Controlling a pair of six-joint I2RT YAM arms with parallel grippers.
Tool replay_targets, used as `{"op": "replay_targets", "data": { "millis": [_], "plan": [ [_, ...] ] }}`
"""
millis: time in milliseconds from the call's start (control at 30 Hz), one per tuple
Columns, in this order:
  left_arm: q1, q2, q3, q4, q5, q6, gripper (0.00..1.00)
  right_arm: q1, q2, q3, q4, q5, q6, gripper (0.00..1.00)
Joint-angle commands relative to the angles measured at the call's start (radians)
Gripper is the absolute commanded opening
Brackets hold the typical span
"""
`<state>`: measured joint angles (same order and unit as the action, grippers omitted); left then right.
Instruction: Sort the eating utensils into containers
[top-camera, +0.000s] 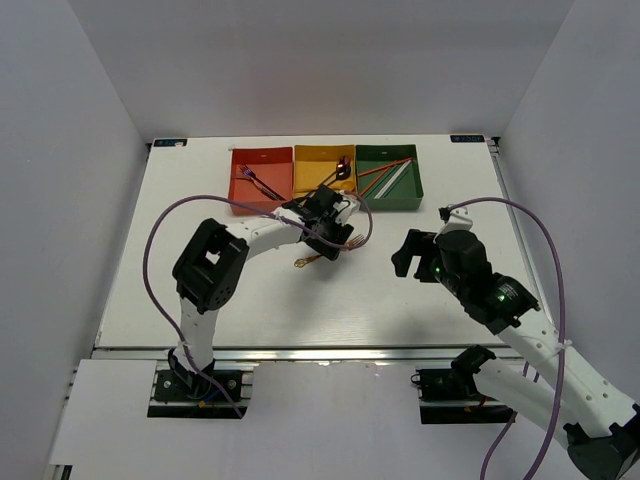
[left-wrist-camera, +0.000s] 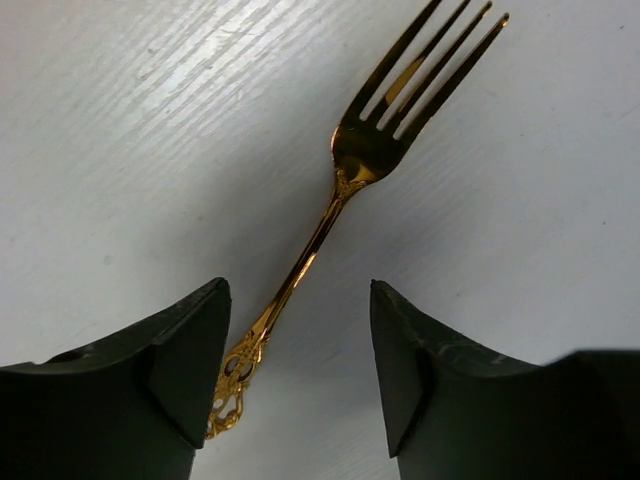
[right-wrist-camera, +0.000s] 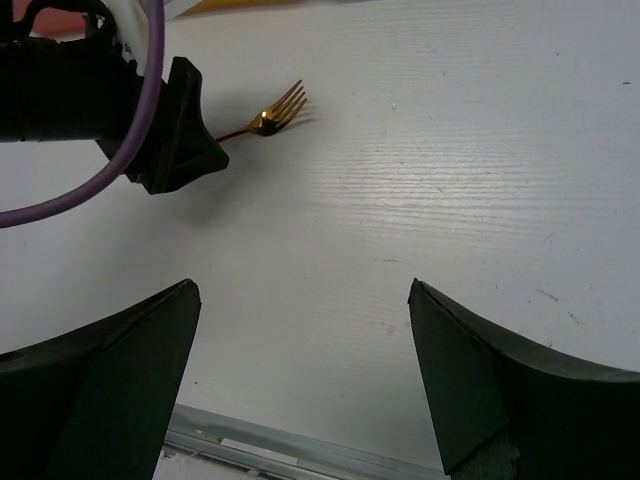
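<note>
Left end effector (left-wrist-camera: 298, 290) sits low over the desk (top-camera: 200, 290), its jaws spread with a gold fork (left-wrist-camera: 360, 160) lying flat between them. The fork's ornate handle end runs close along one finger; whether they touch I cannot tell. A clear gap separates the handle from the other finger. The tines point away from the wrist onto bare desk.

From above, the fork (top-camera: 310, 260) lies just in front of the yellow box (top-camera: 312, 165), the middle of three in a row near the far edge, between the red box (top-camera: 255, 160) and the green box (top-camera: 405, 195). Chopsticks (top-camera: 385, 170) lie in the green box.

Right end effector (right-wrist-camera: 302, 300) hangs over open desk with its jaws wide apart, holding nothing. It is well apart from the fork, with bare desk between them. More bare surface runs along the left edge and down to the near rail.
</note>
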<state>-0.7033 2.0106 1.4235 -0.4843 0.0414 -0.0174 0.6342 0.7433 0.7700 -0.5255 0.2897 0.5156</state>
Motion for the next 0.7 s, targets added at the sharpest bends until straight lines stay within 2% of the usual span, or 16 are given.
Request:
{"op": "replay_targets", "data": {
  "millis": [0, 33, 67, 200, 267, 333, 367, 433, 567, 667],
  "plan": [
    [-0.01, 0.019, 0.032, 0.012, 0.06, 0.014, 0.66, -0.002, -0.018, 0.0, 0.012, -0.015, -0.031, 0.89],
    [-0.015, 0.033, 0.035, 0.009, 0.054, 0.014, 0.58, -0.002, -0.019, 0.002, 0.013, -0.014, -0.034, 0.89],
    [-0.022, 0.039, 0.037, 0.007, 0.046, 0.013, 0.54, -0.002, -0.021, 0.002, 0.016, -0.014, -0.037, 0.89],
    [-0.042, 0.06, 0.025, 0.001, 0.009, 0.014, 0.52, -0.002, -0.028, 0.0, 0.018, -0.014, -0.045, 0.89],
    [-0.05, 0.066, 0.014, 0.009, -0.008, 0.013, 0.34, -0.002, -0.035, -0.003, 0.019, -0.018, -0.046, 0.89],
    [-0.062, 0.073, 0.011, 0.009, -0.008, 0.008, 0.22, -0.004, -0.047, -0.003, 0.019, -0.018, -0.049, 0.89],
    [-0.077, 0.074, 0.011, 0.009, -0.008, 0.008, 0.1, -0.002, -0.051, -0.003, 0.019, -0.018, -0.049, 0.89],
    [-0.097, 0.07, 0.002, 0.015, -0.017, 0.008, 0.02, -0.002, -0.062, -0.001, 0.022, -0.014, -0.049, 0.89],
    [-0.131, 0.016, 0.002, 0.027, -0.005, -0.006, 0.0, -0.002, -0.081, 0.012, 0.021, -0.014, -0.052, 0.89],
    [-0.133, -0.107, -0.009, 0.081, 0.038, -0.03, 0.0, -0.004, -0.09, 0.028, 0.013, -0.006, -0.057, 0.89]
  ]
}}
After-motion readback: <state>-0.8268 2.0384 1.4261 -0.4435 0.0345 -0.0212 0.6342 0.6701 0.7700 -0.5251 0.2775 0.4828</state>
